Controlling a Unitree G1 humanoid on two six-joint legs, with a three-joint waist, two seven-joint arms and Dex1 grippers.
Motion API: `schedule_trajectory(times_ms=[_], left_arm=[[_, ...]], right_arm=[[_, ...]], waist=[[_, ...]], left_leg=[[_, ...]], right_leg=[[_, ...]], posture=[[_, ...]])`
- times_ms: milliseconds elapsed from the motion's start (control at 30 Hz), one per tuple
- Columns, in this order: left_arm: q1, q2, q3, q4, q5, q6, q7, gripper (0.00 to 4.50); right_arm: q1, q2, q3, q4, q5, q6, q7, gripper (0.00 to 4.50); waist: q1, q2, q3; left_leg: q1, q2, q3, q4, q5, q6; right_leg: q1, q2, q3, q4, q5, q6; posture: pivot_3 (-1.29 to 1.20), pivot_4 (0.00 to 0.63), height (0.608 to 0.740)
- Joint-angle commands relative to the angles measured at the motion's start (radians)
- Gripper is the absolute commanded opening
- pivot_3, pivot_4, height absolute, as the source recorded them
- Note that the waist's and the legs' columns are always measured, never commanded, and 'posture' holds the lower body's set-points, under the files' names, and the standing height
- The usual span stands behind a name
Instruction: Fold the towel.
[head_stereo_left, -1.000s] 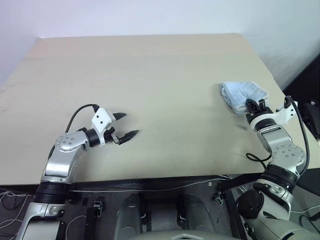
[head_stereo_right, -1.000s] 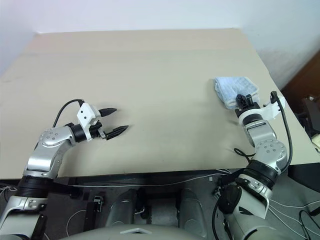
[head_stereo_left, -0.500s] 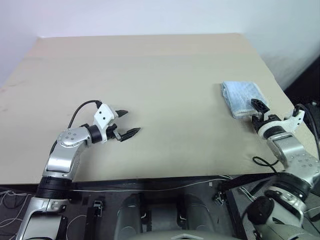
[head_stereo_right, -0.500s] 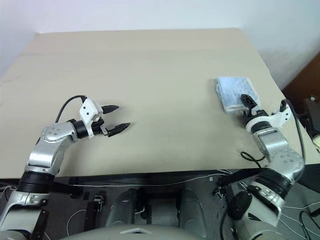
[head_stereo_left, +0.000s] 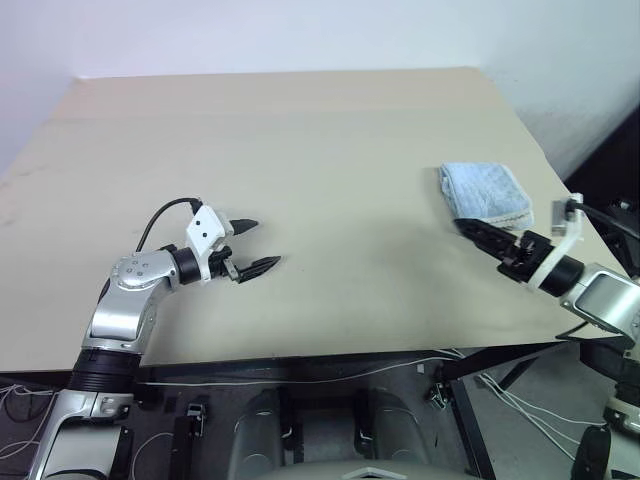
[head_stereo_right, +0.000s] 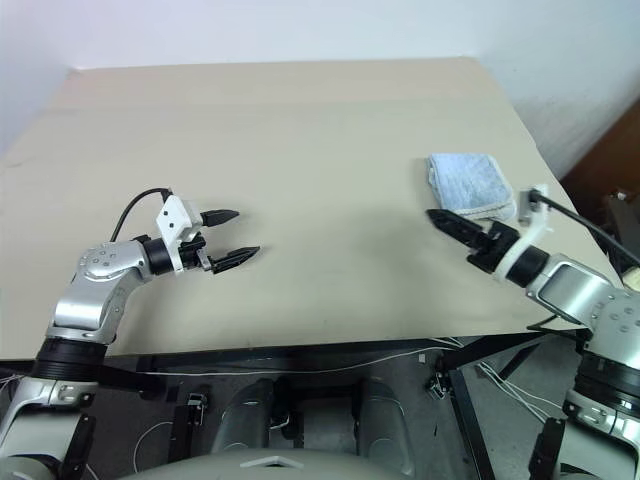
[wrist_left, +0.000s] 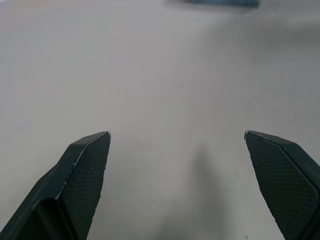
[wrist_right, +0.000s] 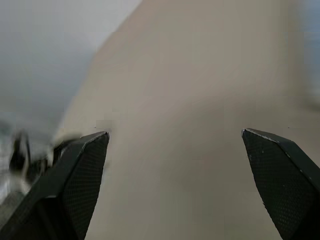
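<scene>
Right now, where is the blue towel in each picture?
Left eye view: the towel lies folded near the table's right edge.
Right eye view: same spot, just beyond the open right gripper.
Left wrist view: a bluish strip at the far edge may be it; cannot tell.
Shared landmark: the table's right edge.

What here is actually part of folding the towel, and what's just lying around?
Part of the job:
- towel, folded into a small bundle on the table near its right edge
- right gripper, open, just beside the towel, not touching it
- left gripper, open, empty, over bare table

Just around:
- table
- cables running along the table's front edge
</scene>
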Motion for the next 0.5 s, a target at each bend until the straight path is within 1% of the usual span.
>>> schedule_trajectory(times_ms=[33, 67, 133, 233, 333, 400, 500], left_arm=[[0.025, 0.002, 0.046, -0.084, -0.088, 0.029, -0.029, 4.50], [0.035, 0.004, 0.050, -0.096, -0.097, 0.037, -0.031, 4.50], [0.055, 0.018, 0.050, -0.107, -0.090, 0.034, -0.033, 4.50], [0.086, 0.037, 0.063, -0.137, -0.097, 0.045, -0.031, 4.50], [0.115, 0.050, 0.080, -0.176, -0.109, 0.062, -0.014, 4.50], [0.138, 0.053, 0.090, -0.205, -0.109, 0.072, 0.005, 4.50], [0.187, 0.055, 0.119, -0.255, -0.126, 0.096, 0.029, 4.50]], right_arm=[[-0.022, -0.030, 0.120, -0.134, -0.137, -0.164, 0.152, 4.47], [-0.033, -0.029, 0.166, -0.144, -0.193, -0.222, 0.192, 4.47], [-0.044, 0.008, 0.220, -0.137, -0.323, -0.400, 0.238, 4.47], [-0.049, 0.024, 0.324, -0.114, -0.452, -0.555, 0.340, 4.47], [-0.070, 0.057, 0.410, -0.047, -0.604, -0.735, 0.387, 4.47], [-0.086, 0.070, 0.449, 0.002, -0.660, -0.803, 0.429, 4.47], [-0.099, 0.092, 0.484, 0.048, -0.692, -0.851, 0.482, 4.47]], waist=[[0.001, 0.000, 0.000], [0.001, 0.000, 0.000], [0.002, 0.000, 0.000], [0.006, 0.000, 0.000], [0.005, -0.001, 0.000], [0.004, 0.000, 0.000], [0.003, -0.001, 0.000]], left_leg=[[0.000, 0.001, 0.000, -0.001, 0.000, 0.000], [0.000, 0.001, 0.000, -0.002, -0.001, 0.001], [0.000, 0.001, 0.000, -0.003, -0.001, 0.002], [-0.001, -0.003, 0.001, -0.006, -0.001, 0.002], [-0.001, -0.005, 0.001, -0.009, -0.001, 0.002], [-0.001, -0.006, 0.001, -0.009, -0.001, 0.002], [0.000, -0.006, 0.001, -0.009, -0.001, 0.001]], right_leg=[[0.001, 0.000, 0.000, -0.003, 0.000, 0.000], [0.002, 0.000, -0.001, -0.005, 0.001, 0.000], [0.002, 0.000, -0.001, -0.007, 0.001, 0.001], [0.001, -0.001, -0.001, -0.009, 0.001, 0.001], [0.002, -0.001, -0.001, -0.009, 0.000, 0.002], [0.002, -0.001, -0.001, -0.009, 0.000, 0.002], [0.003, -0.002, -0.001, -0.009, 0.000, 0.002]], posture=[[0.00, 0.150, 0.692], [0.00, 0.150, 0.692], [0.00, 0.150, 0.692], [0.00, 0.150, 0.692], [0.00, 0.150, 0.692], [0.00, 0.150, 0.692], [0.00, 0.150, 0.692]])
